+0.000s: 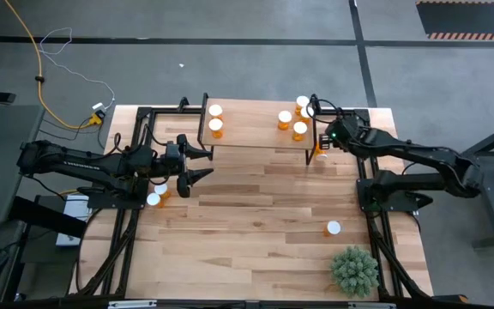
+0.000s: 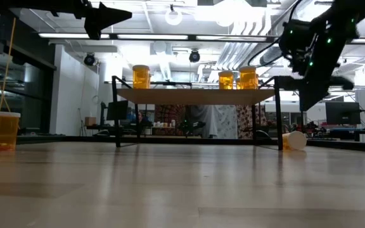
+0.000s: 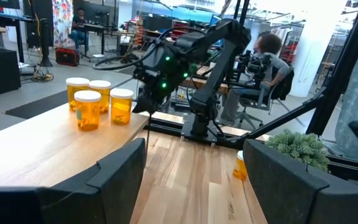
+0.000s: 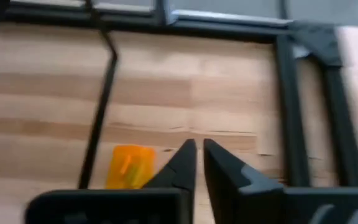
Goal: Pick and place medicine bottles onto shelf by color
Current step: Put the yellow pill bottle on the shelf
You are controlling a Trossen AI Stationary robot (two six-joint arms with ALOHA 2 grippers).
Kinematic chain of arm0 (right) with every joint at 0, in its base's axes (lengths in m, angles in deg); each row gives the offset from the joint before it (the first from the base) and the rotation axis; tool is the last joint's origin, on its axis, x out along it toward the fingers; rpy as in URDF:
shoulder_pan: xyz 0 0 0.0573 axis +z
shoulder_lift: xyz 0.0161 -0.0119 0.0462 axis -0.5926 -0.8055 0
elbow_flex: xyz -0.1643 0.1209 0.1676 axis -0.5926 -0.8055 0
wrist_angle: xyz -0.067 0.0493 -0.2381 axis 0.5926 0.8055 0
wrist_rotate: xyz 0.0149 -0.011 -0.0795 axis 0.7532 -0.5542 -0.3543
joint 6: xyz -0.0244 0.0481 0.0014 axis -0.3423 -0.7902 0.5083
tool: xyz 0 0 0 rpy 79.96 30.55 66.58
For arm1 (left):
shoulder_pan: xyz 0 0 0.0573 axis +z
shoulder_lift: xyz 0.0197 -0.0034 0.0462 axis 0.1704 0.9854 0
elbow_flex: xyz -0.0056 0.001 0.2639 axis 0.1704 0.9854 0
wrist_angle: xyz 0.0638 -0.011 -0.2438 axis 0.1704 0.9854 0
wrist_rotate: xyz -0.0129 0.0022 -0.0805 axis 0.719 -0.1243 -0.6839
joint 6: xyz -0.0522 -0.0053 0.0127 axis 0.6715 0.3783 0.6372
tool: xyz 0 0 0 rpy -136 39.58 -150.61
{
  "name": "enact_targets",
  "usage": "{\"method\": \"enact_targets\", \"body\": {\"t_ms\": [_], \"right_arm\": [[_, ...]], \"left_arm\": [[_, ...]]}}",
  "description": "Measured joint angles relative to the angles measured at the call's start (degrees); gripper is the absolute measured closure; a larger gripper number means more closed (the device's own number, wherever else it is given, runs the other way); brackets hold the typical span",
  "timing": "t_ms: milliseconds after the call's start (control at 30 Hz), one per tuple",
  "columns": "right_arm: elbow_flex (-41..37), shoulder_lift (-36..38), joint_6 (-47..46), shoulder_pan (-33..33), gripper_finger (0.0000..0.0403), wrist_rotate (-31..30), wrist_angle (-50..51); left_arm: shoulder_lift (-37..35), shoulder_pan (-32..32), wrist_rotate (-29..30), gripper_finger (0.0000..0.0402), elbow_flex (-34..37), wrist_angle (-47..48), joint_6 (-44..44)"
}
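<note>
The right gripper (image 4: 199,163) is seen with its two fingers drawn together, only a thin slit between the tips and nothing clamped in them. It is held just off the right end of the shelf (image 1: 256,129), above a fallen bottle (image 4: 128,167) that lies on its side on the table (image 1: 256,215) beside the shelf's black leg; the same bottle (image 2: 294,140) is seen lying there in the low view.

The left gripper (image 1: 197,165) is held with its fingers apart and empty, near the shelf's left end, above two bottles (image 1: 156,194) standing on the table.

On the shelf, two bottles (image 1: 216,120) are placed at the left and four (image 1: 296,118) are grouped at the right. One more bottle (image 1: 333,228) lies near the green plant (image 1: 354,270).
</note>
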Motion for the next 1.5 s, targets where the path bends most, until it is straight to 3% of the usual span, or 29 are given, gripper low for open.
{"method": "enact_targets", "body": {"t_ms": [100,300,767,1133,1500], "right_arm": [[-3.2,-0.7,1.4,-2.0,0.0387,6.0,-6.6],[-9.7,0.3,1.9,-5.9,0.0399,7.4,-13.6],[-17.5,0.6,-0.4,-11.8,0.0402,21.6,-36.4],[-20.7,0.4,-3.0,-19.8,0.0403,29.4,-43.6],[-19.1,-13.7,-2.1,-23.3,0.0403,36.8,-52.5]], "left_arm": [[0.0,0.0,0.0,0.014,0.0,0.0,0.0],[0.0,0.0,0.0,0.014,0.0,0.0,0.0],[0.0,0.0,0.0,0.014,0.0,0.0,0.0],[0.0,0.0,0.0,0.014,0.0,0.0,0.0],[0.0,0.0,0.0,0.014,0.0,-1.0,0.0]]}}
